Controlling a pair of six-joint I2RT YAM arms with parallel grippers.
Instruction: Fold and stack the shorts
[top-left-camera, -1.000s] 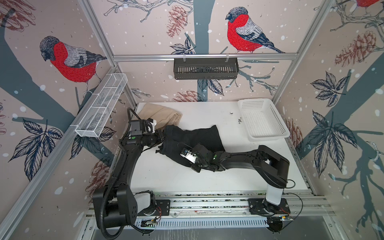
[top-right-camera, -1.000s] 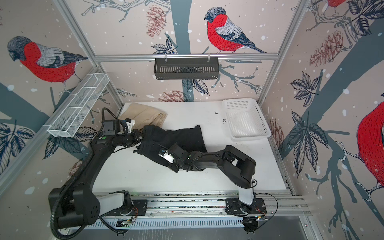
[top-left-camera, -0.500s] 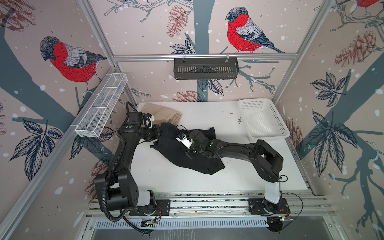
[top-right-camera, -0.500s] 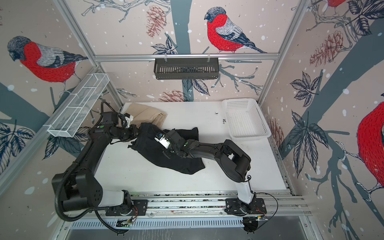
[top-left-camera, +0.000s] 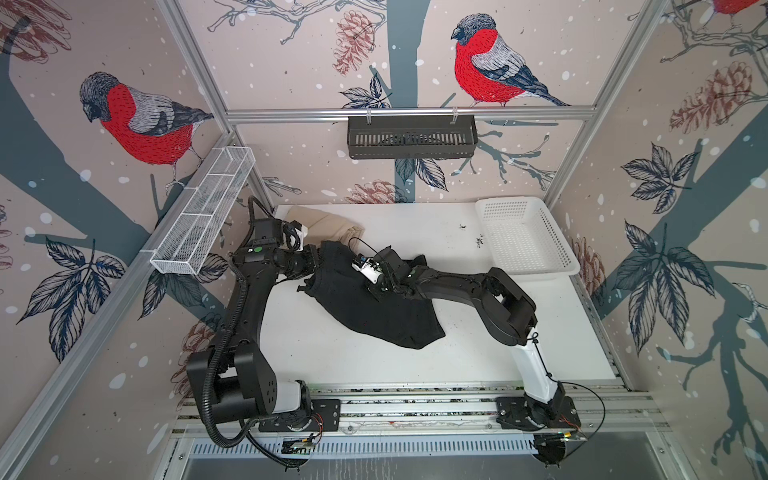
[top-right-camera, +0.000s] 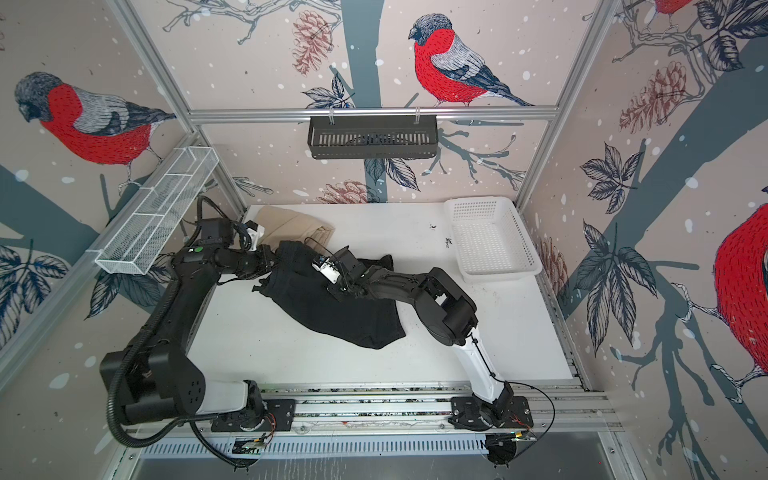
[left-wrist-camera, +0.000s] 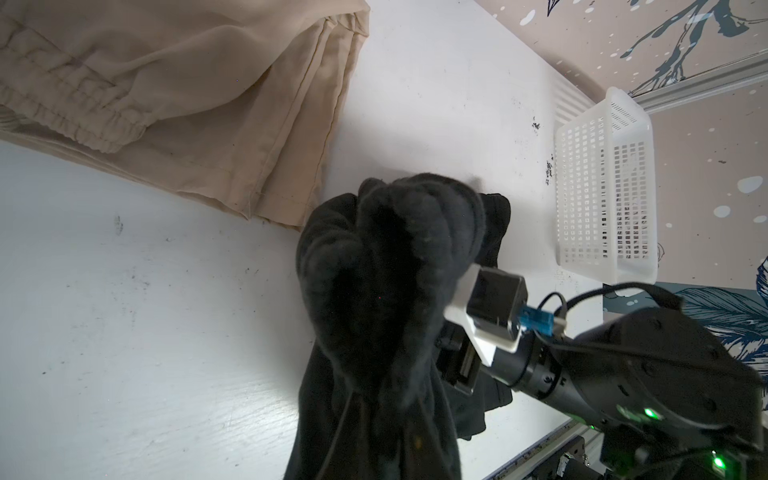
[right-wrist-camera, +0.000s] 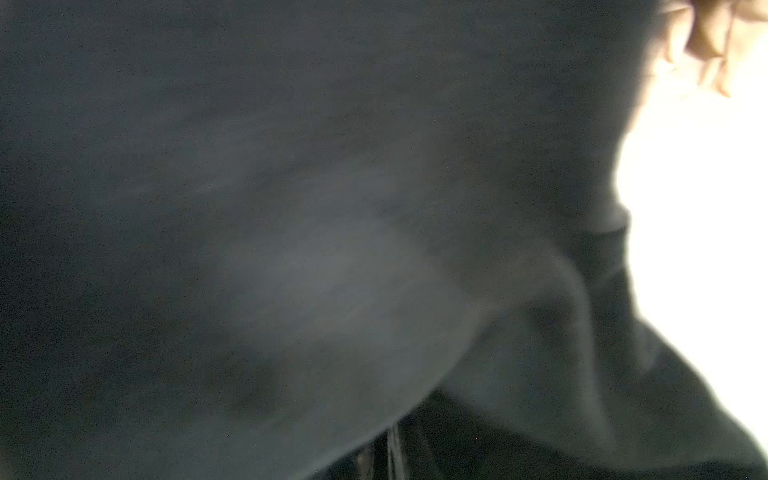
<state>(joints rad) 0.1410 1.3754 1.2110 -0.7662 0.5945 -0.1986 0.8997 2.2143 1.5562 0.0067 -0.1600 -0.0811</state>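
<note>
Your left gripper (top-left-camera: 316, 262) sits at the back-left end of the black shorts (top-left-camera: 390, 320). Its fingers are buried in the cloth, but they are together and clamped on it: in the left wrist view the black shorts (left-wrist-camera: 374, 291) bunch into a raised knot right at the tip and hang down from there. The rest of the garment trails diagonally across the middle of the white table (top-left-camera: 332, 353), spreading flat toward the front centre.

Your right gripper (top-left-camera: 376, 291) reaches across the middle and rests over the upper part of the same shorts. Black fabric (right-wrist-camera: 291, 208) fills almost the whole right wrist view (badly blurred, too), so you cannot tell whether those fingers are apart or pinched on anything.

The tan shorts (top-left-camera: 332, 222) lie folded in the back-left corner of the table, just beside the lifted black end; the gathered waistband and stacked hems show in the left wrist view (left-wrist-camera: 187, 104). The white basket (top-left-camera: 523, 241) stands in the back-right corner, well apart from both pairs.
</note>
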